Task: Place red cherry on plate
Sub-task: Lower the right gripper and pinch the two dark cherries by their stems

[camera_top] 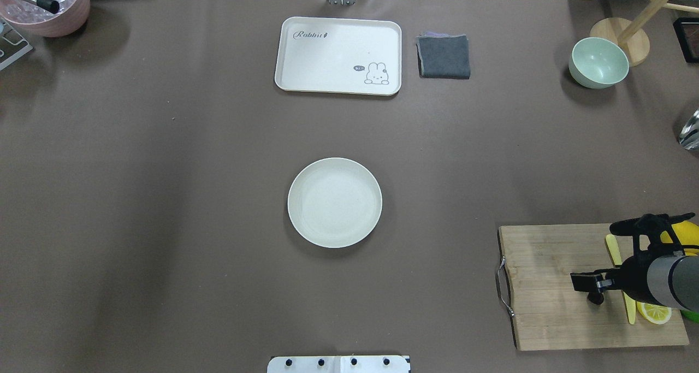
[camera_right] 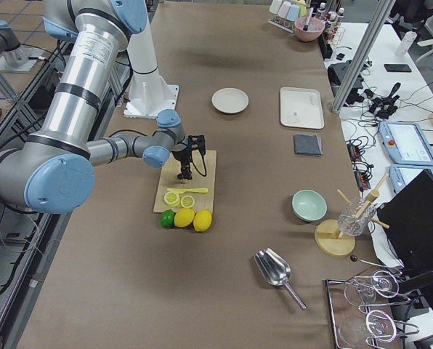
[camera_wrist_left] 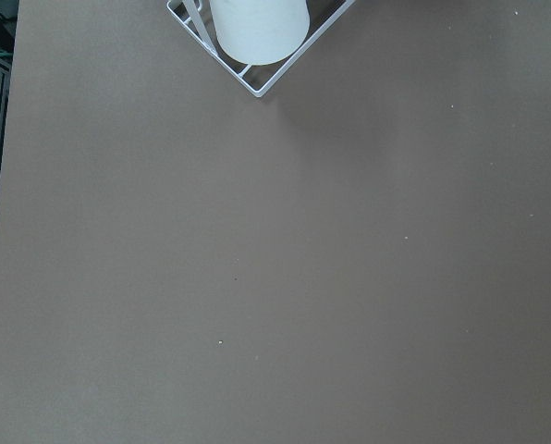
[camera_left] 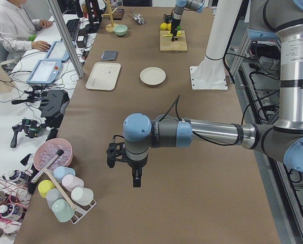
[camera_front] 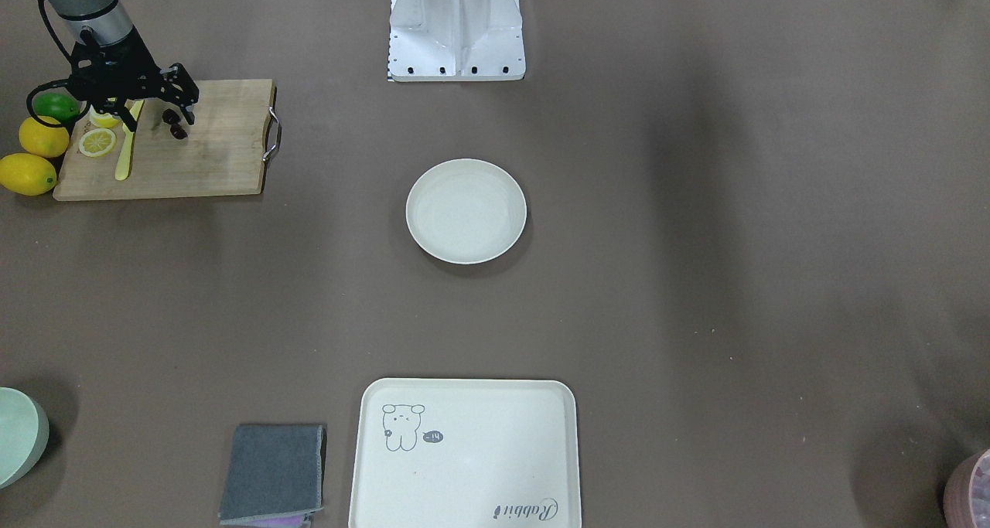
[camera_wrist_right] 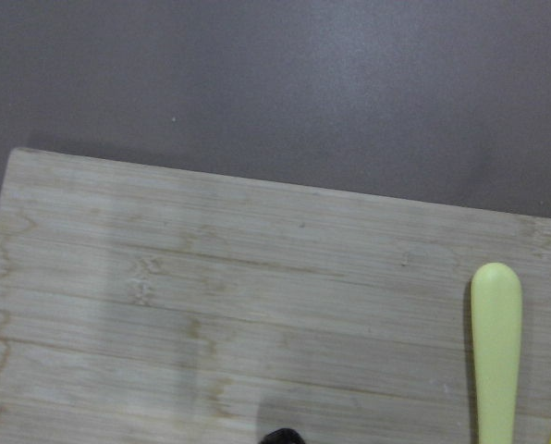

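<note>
The red cherry (camera_front: 174, 124), a dark pair on thin stems, lies under my right gripper (camera_front: 179, 107) on the wooden cutting board (camera_front: 201, 161). The right gripper is still wide open, just starting to close; in the overhead view the cherry (camera_top: 595, 297) shows just beside the fingertips. At the bottom edge of the right wrist view there is only a dark bit of cherry (camera_wrist_right: 280, 435). The cream-white plate (camera_front: 466, 211) lies bare in the middle of the table, well apart from the board. My left gripper (camera_left: 136, 180) hangs over bare table at the far end; it is empty, but I cannot tell whether it is open or closed.
On and beside the board lie two lemons (camera_front: 31, 174), a lime (camera_front: 58, 107), a lemon slice (camera_front: 97, 142) and a yellow knife (camera_front: 124, 157). A bear tray (camera_front: 464, 466), grey cloth (camera_front: 274, 474) and mint bowl (camera_top: 598, 63) sit along the operators' side. The robot base (camera_front: 456, 25) stands behind the plate.
</note>
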{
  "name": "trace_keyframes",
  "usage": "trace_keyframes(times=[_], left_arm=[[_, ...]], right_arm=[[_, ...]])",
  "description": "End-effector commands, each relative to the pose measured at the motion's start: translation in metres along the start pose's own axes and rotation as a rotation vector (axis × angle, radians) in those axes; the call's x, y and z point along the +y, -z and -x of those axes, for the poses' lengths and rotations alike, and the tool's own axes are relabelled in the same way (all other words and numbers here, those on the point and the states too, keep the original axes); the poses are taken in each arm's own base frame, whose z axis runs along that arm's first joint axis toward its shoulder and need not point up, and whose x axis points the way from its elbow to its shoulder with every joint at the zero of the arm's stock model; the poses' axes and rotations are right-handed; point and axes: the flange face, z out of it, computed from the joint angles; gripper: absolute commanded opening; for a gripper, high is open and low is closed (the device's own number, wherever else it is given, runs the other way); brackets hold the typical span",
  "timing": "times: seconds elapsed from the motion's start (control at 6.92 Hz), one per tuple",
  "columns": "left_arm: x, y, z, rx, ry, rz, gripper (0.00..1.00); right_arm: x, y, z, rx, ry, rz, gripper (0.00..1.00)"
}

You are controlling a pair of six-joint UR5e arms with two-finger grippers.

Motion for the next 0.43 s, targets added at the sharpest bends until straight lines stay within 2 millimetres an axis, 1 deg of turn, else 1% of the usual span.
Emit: trace_keyframes(times=[0.0,0.14,0.29], left_arm=[[-0.0006,-0.0002,0.0003,0.0,0.001,0.0,0.99],[-0.0007,0.0003,-0.0002,0.0,0.0,-0.001,0.99],[0.0001,-0.0007,0.0007,0.0,0.002,0.002,0.99]], right_arm=[[0.0133,-0.0111,0.0041,0.019,-0.009,-0.014,0.9],[0.0172,-0.0137,0.007,0.025,-0.003,-0.025,0.83],[0.0195,-0.0146,0.0087,0.024,-0.022,-0.024,0.71]])
